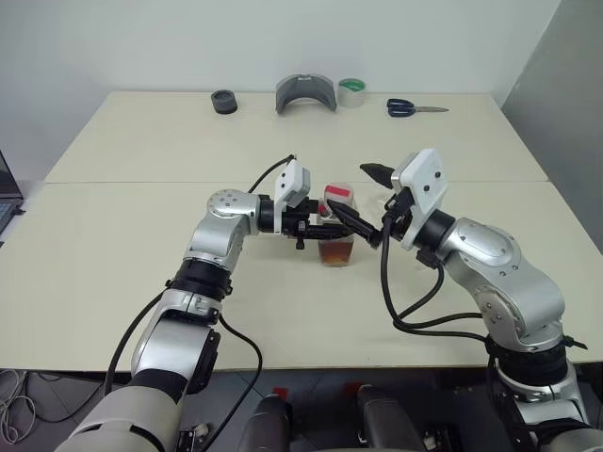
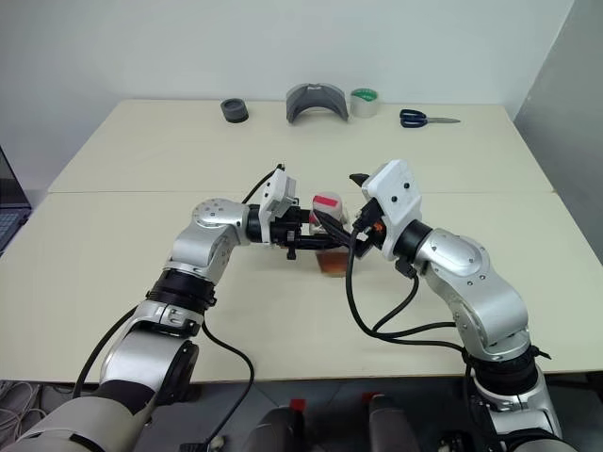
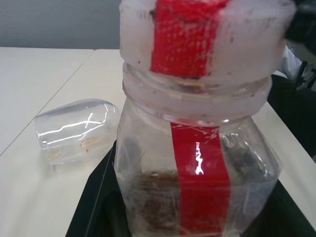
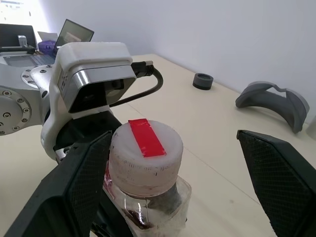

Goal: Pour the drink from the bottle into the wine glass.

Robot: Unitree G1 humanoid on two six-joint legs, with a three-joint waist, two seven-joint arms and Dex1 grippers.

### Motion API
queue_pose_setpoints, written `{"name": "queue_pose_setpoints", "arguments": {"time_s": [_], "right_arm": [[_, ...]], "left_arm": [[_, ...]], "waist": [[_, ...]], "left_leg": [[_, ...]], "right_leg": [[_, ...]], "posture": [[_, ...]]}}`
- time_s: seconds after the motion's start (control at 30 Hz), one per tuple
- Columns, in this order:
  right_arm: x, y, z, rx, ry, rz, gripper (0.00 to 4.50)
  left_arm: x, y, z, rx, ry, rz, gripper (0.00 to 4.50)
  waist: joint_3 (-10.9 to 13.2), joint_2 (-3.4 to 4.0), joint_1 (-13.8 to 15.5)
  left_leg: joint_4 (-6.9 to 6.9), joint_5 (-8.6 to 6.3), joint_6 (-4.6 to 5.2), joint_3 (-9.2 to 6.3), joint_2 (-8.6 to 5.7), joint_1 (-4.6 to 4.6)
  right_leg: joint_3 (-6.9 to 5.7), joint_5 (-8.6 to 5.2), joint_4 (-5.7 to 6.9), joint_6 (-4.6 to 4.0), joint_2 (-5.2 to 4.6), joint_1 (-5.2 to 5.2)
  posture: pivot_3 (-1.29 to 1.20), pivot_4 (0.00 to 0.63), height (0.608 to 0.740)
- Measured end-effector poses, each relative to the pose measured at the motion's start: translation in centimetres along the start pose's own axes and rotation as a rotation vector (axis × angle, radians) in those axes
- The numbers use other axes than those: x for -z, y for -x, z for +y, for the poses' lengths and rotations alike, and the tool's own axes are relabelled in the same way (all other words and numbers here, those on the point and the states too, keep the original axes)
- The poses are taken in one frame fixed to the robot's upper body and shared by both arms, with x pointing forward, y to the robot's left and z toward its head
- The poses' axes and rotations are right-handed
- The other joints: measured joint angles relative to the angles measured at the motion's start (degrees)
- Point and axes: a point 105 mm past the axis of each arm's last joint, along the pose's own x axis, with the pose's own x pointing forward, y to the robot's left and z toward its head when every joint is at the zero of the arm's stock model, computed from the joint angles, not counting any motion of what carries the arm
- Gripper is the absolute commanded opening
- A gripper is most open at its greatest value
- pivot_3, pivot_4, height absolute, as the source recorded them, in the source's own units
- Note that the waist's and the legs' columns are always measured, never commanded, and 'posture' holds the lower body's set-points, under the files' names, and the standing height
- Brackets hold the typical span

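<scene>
My left gripper (image 1: pixel 323 228) is shut on the bottle (image 1: pixel 336 231), a small clear bottle with a red strip, and holds it upright over the middle of the table. Its white cap (image 4: pixel 145 155) with red tape is on. The reddish-brown drink (image 1: pixel 336 252) fills only the bottom. From the right, my right gripper (image 4: pixel 173 136) stands open, one finger on each side of the cap without touching it. The wine glass (image 3: pixel 76 129) shows as a clear rounded bowl that seems to lie on its side on the table behind the bottle. Its stem is hidden.
Along the table's far edge lie a black ring (image 1: pixel 224 101), a grey curved piece (image 1: pixel 305 92), a green tape roll (image 1: pixel 351 91) and blue-handled scissors (image 1: pixel 412 107). A laptop (image 1: pixel 5 193) stands past the left edge. A seam (image 1: pixel 141 182) crosses the table (image 1: pixel 113 282).
</scene>
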Motion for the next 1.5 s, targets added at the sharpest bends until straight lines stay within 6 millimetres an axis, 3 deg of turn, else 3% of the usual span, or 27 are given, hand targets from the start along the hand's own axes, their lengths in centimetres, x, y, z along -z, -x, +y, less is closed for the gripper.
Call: {"name": "queue_pose_setpoints", "arguments": {"time_s": [1.5], "right_arm": [[0.48, 0.73, 0.14, -0.028, -0.038, 0.023, 4.29]], "left_arm": [[-0.06, 0.04, 0.00, 0.000, -0.021, 0.002, 1.81]], "waist": [[0.0, 0.00, 0.0]], "left_leg": [[0.00, 0.00, 0.00, 0.00, 0.00, 0.00]], "right_leg": [[0.00, 0.00, 0.00, 0.00, 0.00, 0.00]], "posture": [[0.00, 0.150, 0.740]]}}
